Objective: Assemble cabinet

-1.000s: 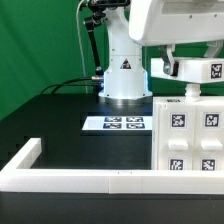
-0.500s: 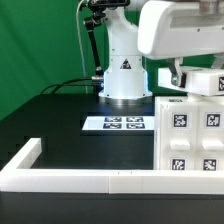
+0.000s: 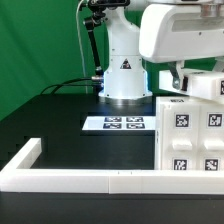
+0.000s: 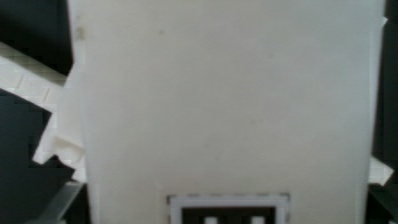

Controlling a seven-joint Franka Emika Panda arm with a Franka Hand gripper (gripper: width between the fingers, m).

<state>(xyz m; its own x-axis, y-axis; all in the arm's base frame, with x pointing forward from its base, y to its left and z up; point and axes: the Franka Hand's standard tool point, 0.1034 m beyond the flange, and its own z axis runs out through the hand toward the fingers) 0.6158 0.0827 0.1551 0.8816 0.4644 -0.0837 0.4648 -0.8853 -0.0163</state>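
Rails [image 3: 60, 178]: white border along the near edge, turning back at the exterior view's left. Unmoved.
Marker board [image 3: 115, 123]: flat on the black table [image 3: 50, 120], mid-scene, just in front of the arm base [image 3: 123, 75]. Unmoved.
Cabinet [image 3: 190, 135]: white body at the exterior view's right, just behind the rails, with tagged faces toward the camera. Shifted slightly to the right.
Panel [image 3: 205, 87]: white tagged part directly over the cabinet's top edge. It has come down over the last second and now sits at or just above that edge. Contact cannot be confirmed.
Meaning: judged a placing step, with the panel being lowered toward its seat on the body. Seating is not yet evident, so the cabinet remains unfinished.
Arm pose: rises from the base at rear centre and reaches across to the right, with the wrist pointing down over the cabinet.
Gripper [image 3: 186, 78]: fingers largely hidden, judged clamped on the panel, which hangs beneath the hand.
Wrist view: the panel [image 4: 214, 100] fills almost the whole frame, with a tag at one end and dark table at the margins.
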